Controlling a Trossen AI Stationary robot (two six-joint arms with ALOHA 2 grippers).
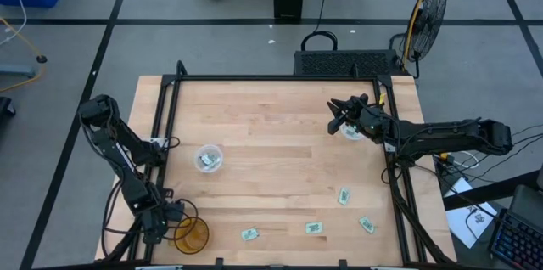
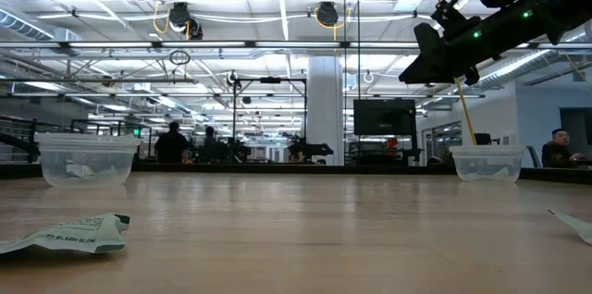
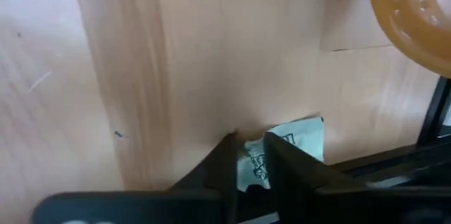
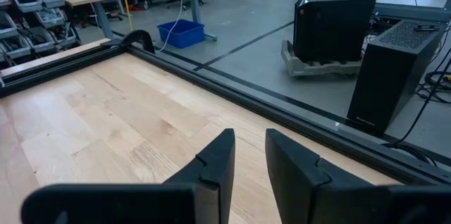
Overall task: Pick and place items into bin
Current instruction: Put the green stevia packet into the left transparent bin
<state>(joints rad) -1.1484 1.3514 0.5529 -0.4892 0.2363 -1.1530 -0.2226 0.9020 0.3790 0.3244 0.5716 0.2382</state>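
Pale green and white packets lie flat on the table's near part: one (image 1: 249,234), one (image 1: 316,227), one (image 1: 344,195), one (image 1: 366,224). Another packet (image 2: 65,236) shows in the low view. A clear bin (image 1: 209,158) left of centre holds some packets. A second clear bin (image 1: 350,131) stands at the right. My left gripper (image 1: 158,219) is low at the near left corner, closing on a packet (image 3: 296,139). My right gripper (image 1: 338,117) hangs raised (image 2: 424,58) over the right bin, slightly open, with nothing between its fingers. My left gripper is closing its two fingers around the packet, on one end of it (image 3: 257,164). The fingers point down at the table from above. The packet's other end (image 3: 303,136) sticks out past one finger, over the wood.
An orange cup (image 1: 192,234) stands right beside my left gripper at the near left corner (image 3: 416,13). A black frame rail (image 1: 161,126) runs around the table's edges. Bare wood (image 1: 271,134) lies between the two bins.
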